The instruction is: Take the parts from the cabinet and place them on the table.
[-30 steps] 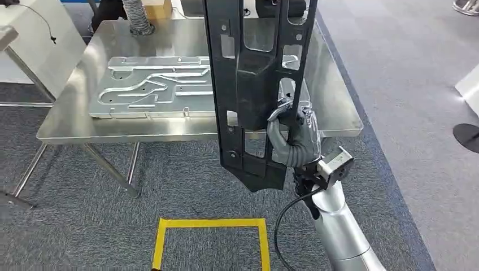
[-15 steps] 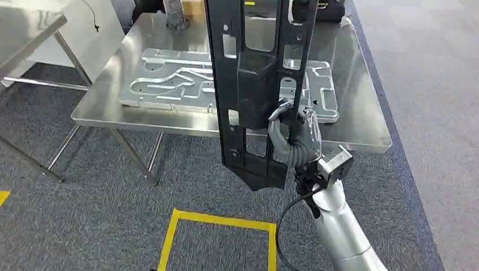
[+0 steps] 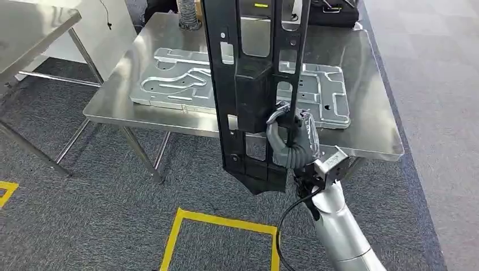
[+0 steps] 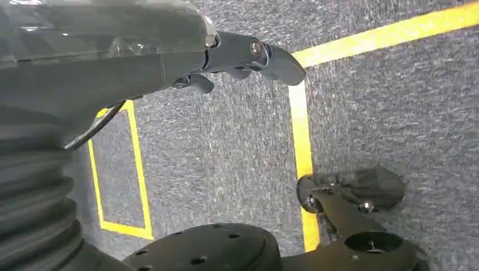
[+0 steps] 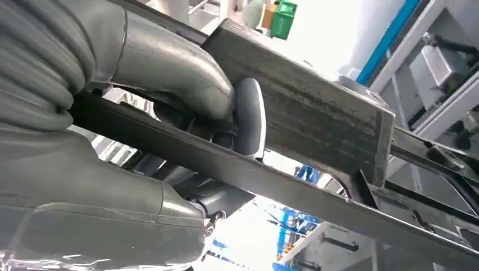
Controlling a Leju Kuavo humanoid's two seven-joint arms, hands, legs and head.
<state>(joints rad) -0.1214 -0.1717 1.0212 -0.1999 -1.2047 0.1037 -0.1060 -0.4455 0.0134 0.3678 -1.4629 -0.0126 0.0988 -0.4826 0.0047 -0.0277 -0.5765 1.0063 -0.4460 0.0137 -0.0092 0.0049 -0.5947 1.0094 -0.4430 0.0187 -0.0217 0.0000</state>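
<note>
At 12 o'clock above the desk [image 3: 373, 141] edge, my right hand [image 3: 291, 141] grips the black part [image 3: 251, 84] upright, unplaced; left hand [image 4: 248, 53] holds nothing, fingers loosely extended.

Black part [image 3: 252, 84]: long, flat frame panel with rectangular cut-outs and small holes, a boxy raised block at mid-length. Held upright, near vertical, top running out of the head view at 12 o'clock, pointed lower end at 6 o'clock over the carpet. Right hand [image 3: 292, 141] grips its right edge strip, at 4 o'clock from the block. Steel surface [image 3: 373, 113] lies behind it.
</note>
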